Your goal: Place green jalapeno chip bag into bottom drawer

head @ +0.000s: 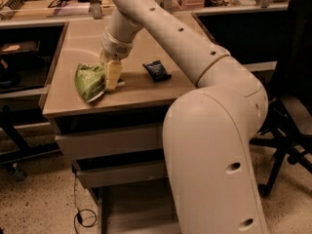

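Observation:
The green jalapeno chip bag (pixel 89 81) lies crumpled on the beige tabletop (pixel 141 89), near its left front part. My gripper (pixel 111 79) reaches down at the bag's right edge, its pale fingers (pixel 113 73) touching the bag. The bottom drawer (pixel 131 206) stands pulled out below the table front, with my arm's large body covering its right part.
A small dark blue packet (pixel 156 70) lies on the tabletop right of my gripper. Two shallower drawers (pixel 109 140) sit above the bottom one. A black chair (pixel 292 106) stands at the right, a cable (pixel 80 213) lies on the floor, cluttered benches stand behind.

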